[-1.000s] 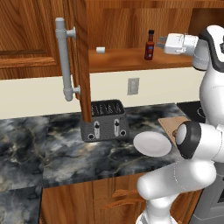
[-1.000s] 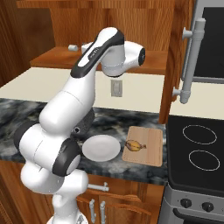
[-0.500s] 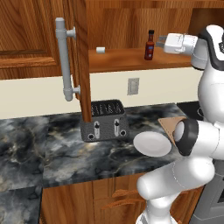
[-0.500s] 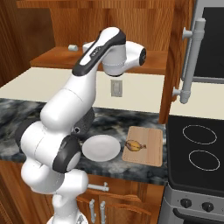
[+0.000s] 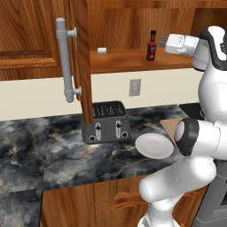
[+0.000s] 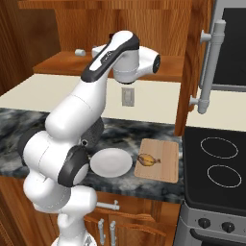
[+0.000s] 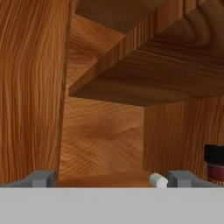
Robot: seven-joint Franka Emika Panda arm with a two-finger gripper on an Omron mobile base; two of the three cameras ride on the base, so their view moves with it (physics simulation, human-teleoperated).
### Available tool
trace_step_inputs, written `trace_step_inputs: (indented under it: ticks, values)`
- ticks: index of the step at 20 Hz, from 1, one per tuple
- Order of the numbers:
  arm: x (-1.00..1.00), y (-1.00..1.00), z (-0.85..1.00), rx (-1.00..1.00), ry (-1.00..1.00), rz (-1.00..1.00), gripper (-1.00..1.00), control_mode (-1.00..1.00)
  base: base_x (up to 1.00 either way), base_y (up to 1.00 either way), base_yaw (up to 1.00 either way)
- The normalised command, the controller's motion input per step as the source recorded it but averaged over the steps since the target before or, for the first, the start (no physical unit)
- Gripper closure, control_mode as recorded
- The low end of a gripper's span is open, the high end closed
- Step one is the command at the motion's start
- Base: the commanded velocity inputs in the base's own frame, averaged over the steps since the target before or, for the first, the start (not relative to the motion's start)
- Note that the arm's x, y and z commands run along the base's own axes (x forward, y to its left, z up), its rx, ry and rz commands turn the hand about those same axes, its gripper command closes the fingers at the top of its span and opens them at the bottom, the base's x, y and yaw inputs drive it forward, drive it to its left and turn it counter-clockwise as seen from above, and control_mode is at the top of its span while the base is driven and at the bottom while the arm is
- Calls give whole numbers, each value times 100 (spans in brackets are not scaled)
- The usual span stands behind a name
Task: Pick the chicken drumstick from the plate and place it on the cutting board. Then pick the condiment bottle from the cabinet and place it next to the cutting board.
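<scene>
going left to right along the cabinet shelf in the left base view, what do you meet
grey bar handle → small white cylinder → condiment bottle → hand, open just right of the bottle

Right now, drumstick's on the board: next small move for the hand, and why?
Probably shift the open hand sideways to centre on the condiment bottle. In the hand view the bottle sits off to one edge, outside the fingertips, so closing now would likely miss it.
</scene>
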Motion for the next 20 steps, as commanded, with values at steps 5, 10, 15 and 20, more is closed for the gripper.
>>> trace_step_inputs:
  ticks: [5,10,15,20]
  values:
    - [4,-4,0,0,0,0,-100,-100,0,0,0]
    - [7,-4,0,0,0,0,-100,-100,0,0,0]
    - [9,-3,0,0,0,0,-100,-100,0,0,0]
    - [8,-1,0,0,0,0,-100,-100,0,0,0]
